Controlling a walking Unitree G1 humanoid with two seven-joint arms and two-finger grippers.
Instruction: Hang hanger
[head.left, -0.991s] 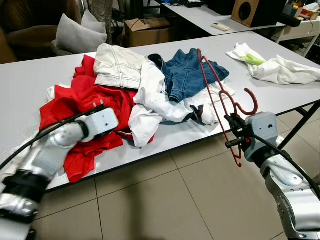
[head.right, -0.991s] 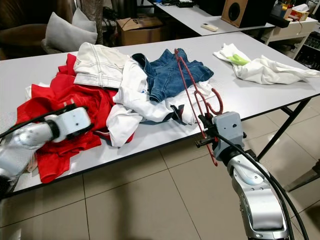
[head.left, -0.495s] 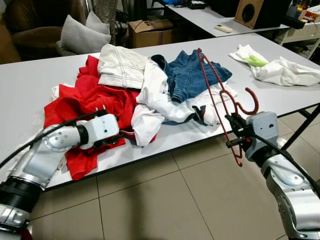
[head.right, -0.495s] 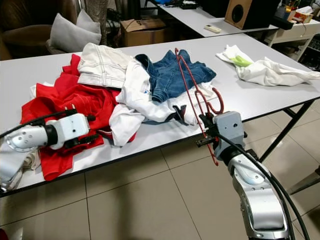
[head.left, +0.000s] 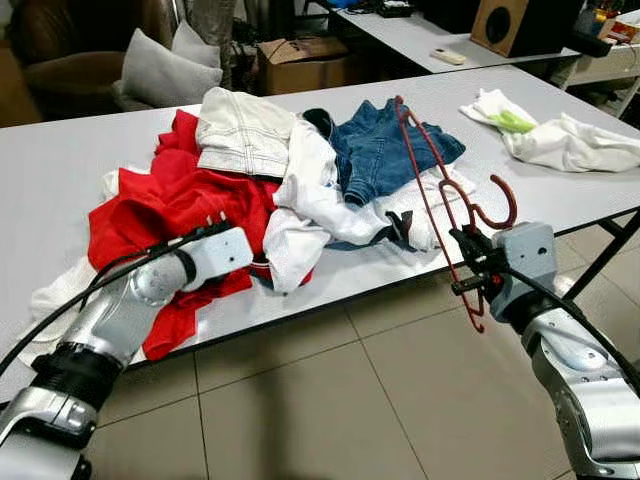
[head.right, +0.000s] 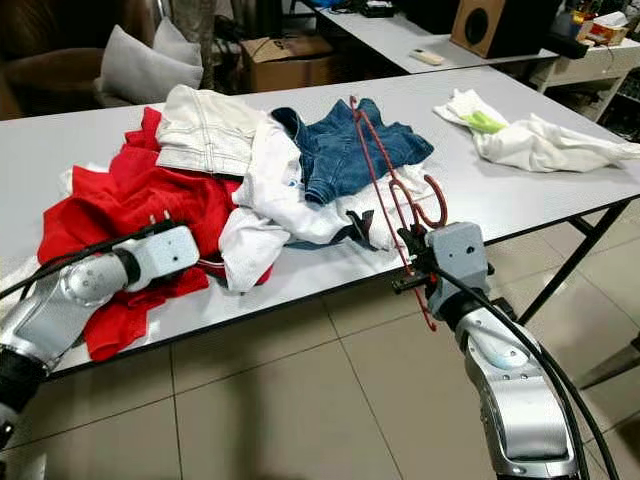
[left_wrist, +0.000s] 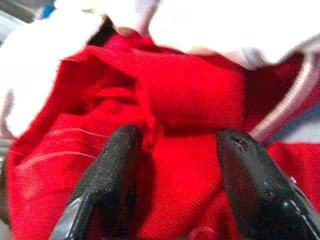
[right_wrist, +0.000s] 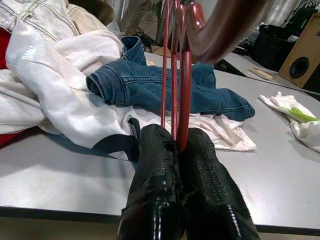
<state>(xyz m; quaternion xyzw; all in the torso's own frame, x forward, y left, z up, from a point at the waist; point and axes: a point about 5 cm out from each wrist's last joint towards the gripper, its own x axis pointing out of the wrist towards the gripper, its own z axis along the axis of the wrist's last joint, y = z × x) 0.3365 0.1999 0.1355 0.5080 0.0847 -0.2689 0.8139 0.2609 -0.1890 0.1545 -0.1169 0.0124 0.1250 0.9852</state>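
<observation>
Red hanger (head.left: 440, 190) pinched by right gripper (head.left: 470, 268); left gripper (left_wrist: 175, 150) spread (over red cloth (head.left: 170, 200)).

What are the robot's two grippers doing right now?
Left gripper: open, fingers on the red garment.
Right gripper: shut on the red hanger.

A long grey counter (head.left: 60, 190) stands on beige floor tiles (head.left: 330, 400) (grout lines dark); behind it, a brown sofa (head.left: 70, 50) with grey cushions (head.left: 160, 72).
</observation>
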